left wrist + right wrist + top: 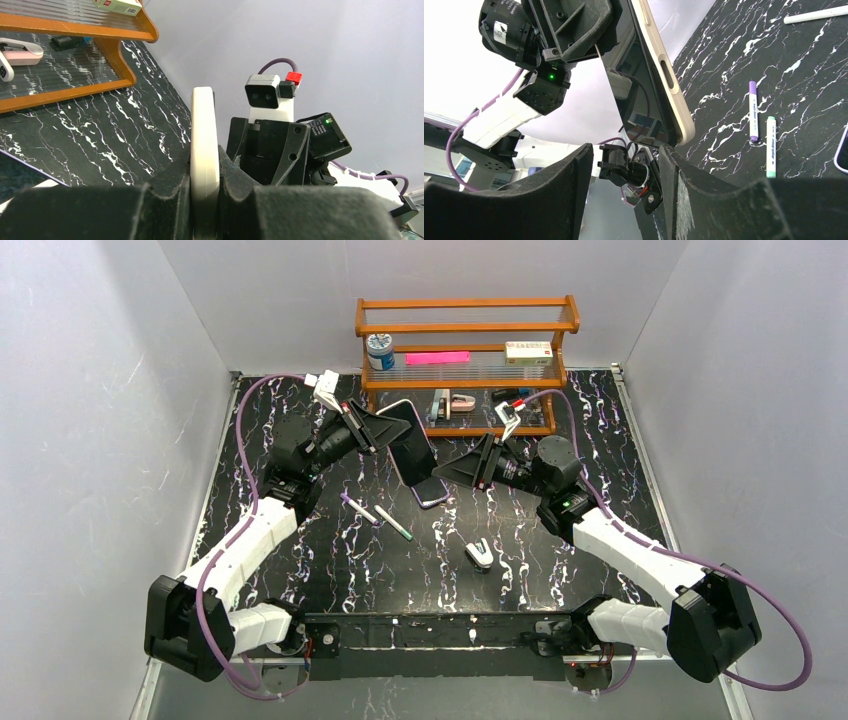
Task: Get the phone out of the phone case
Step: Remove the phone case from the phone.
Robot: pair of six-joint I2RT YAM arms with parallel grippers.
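Marbled table (330, 560) below; left gripper (204, 170) clamped the phone case (204, 125) edgewise.
Partly open, empty, the right gripper (624, 160) needed to pinch its lip and peel it off the phone (634, 75).

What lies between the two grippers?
The phone, clamped edge-on in the left gripper, with the open right gripper at its other side; the top view shows it best.

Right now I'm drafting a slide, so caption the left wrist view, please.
Left gripper clamps the cream-edged phone edge-on, facing the right arm's wrist camera, wooden shelf at upper left.
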